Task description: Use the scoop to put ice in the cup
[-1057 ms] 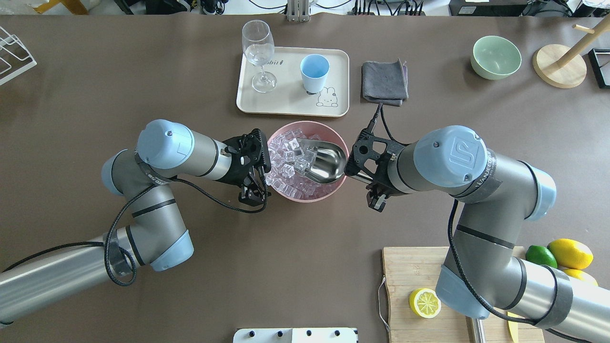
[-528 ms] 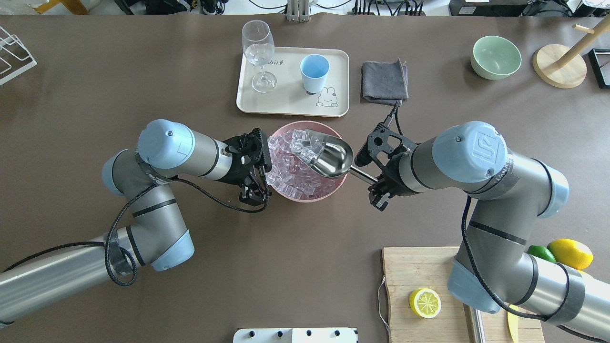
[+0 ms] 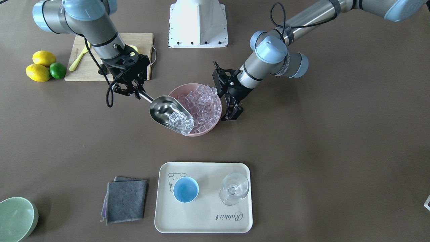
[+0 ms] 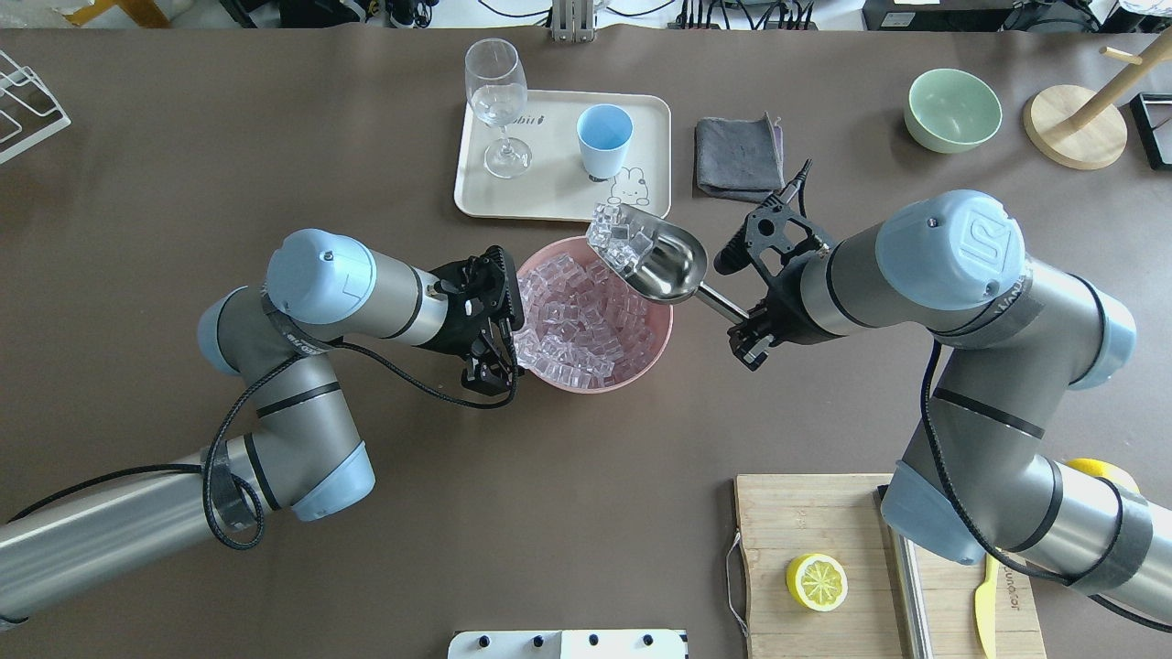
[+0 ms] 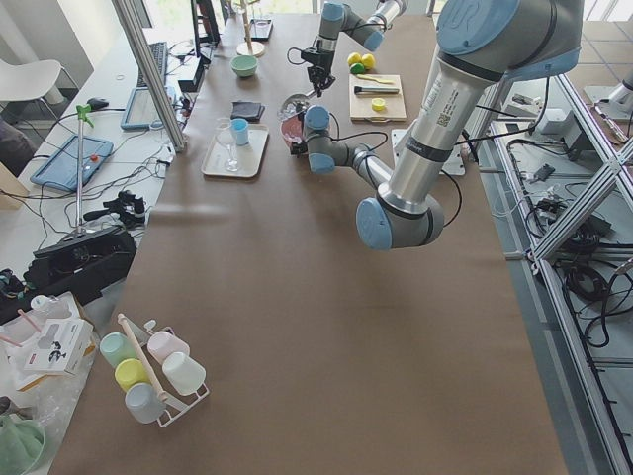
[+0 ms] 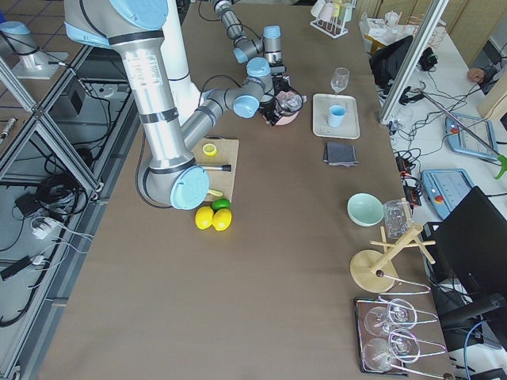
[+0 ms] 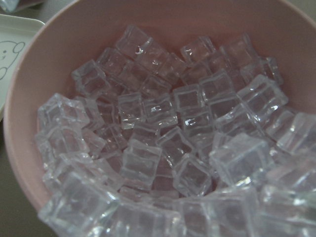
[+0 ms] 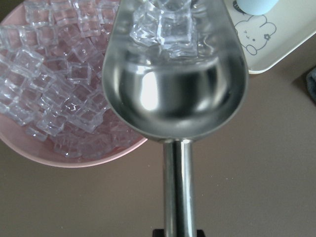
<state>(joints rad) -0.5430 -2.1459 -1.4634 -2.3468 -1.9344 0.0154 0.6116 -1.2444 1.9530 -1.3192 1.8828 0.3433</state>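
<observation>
My right gripper [image 4: 749, 337] [image 3: 134, 90] is shut on the rod handle of the steel scoop [image 4: 664, 265] [image 3: 164, 109] [image 8: 173, 98]. The scoop hangs above the far rim of the pink bowl [image 4: 655, 352] [image 3: 174, 90], its mouth towards the tray. Several ice cubes [image 4: 618, 240] [image 8: 163, 24] lie at its front lip. More ice [image 4: 586, 320] [image 7: 158, 148] fills the bowl. My left gripper [image 4: 494, 373] [image 3: 232, 116] is at the bowl's left rim, fingers open. The light-blue cup [image 4: 603, 137] [image 3: 185, 190] stands upright on the tray, apart from the scoop.
The cream tray [image 4: 549, 197] also bears a clear stemmed glass [image 4: 497, 101] left of the cup. A folded grey cloth [image 4: 740, 157] lies right of the tray. A pale green bowl [image 4: 952, 110] and a wooden stand [image 4: 1076, 124] are far right. A cutting board [image 4: 806, 522] lies near right.
My right gripper has lifted the scoop out of the ice with several cubes in it and carried it towards the tray. The left arm and the bowl have stayed still.
</observation>
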